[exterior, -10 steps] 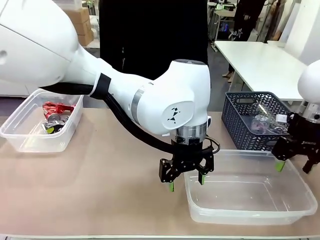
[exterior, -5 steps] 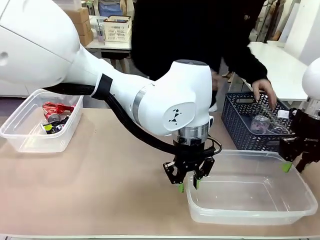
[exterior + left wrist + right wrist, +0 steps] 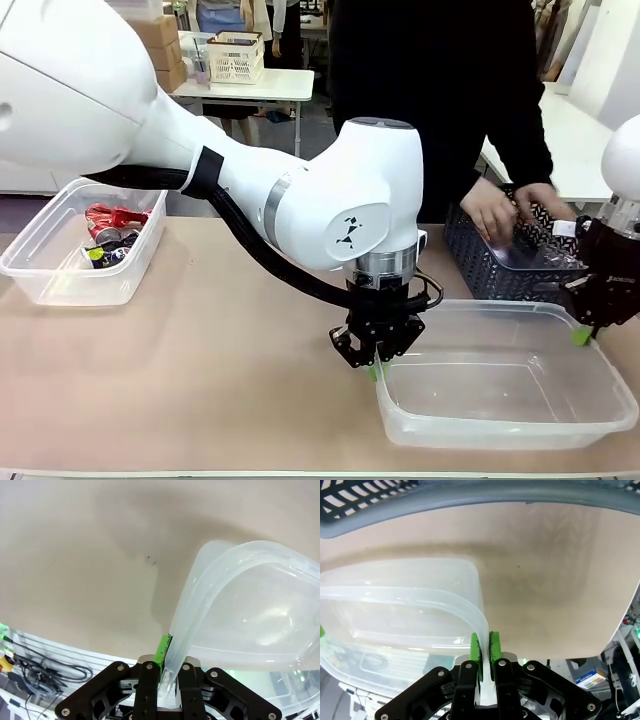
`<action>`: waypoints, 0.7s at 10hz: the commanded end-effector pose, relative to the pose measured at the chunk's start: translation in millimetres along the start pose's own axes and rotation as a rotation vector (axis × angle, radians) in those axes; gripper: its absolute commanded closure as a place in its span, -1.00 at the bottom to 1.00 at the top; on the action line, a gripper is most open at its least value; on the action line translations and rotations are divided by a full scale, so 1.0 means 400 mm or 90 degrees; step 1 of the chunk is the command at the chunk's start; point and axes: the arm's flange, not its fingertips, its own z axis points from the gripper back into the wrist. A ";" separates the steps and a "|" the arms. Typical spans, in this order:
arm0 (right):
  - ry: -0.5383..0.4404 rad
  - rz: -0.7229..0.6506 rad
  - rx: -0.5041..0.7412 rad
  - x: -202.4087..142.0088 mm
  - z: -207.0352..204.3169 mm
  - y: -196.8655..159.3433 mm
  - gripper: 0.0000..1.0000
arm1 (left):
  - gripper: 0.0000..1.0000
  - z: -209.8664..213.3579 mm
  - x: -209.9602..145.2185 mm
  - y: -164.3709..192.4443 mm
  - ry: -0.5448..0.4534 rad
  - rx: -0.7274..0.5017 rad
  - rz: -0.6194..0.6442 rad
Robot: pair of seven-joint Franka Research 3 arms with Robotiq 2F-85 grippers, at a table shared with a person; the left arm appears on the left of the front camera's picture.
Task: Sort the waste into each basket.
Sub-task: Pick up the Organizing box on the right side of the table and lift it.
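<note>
At far left, crushed red drink cans [image 3: 108, 222] lie in the small deep clear plastic tub [image 3: 60, 285]. The left gripper [image 3: 376, 368] is clamped on the near-left rim of the large shallow clear plastic tub [image 3: 490, 432]. A person's hand [image 3: 490, 212] reaches into the dark blue-grey lattice plastic basket [image 3: 470, 260]. The right gripper [image 3: 583, 336] pinches the shallow tub's right rim.

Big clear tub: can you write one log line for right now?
left gripper: shut on tub corner | right gripper: shut on tub rim | person's hands: in dark basket
</note>
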 end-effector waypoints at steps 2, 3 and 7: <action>-0.026 0.019 -0.002 -0.224 -0.210 -0.003 1.00 | 1.00 0.017 0.003 0.025 -0.002 -0.023 0.009; -0.028 0.019 -0.002 -0.231 -0.187 -0.003 1.00 | 1.00 0.039 0.003 0.042 -0.010 -0.025 0.011; 0.046 0.034 -0.012 -0.310 0.146 0.044 1.00 | 1.00 0.261 -0.038 0.187 -0.069 -0.057 -0.032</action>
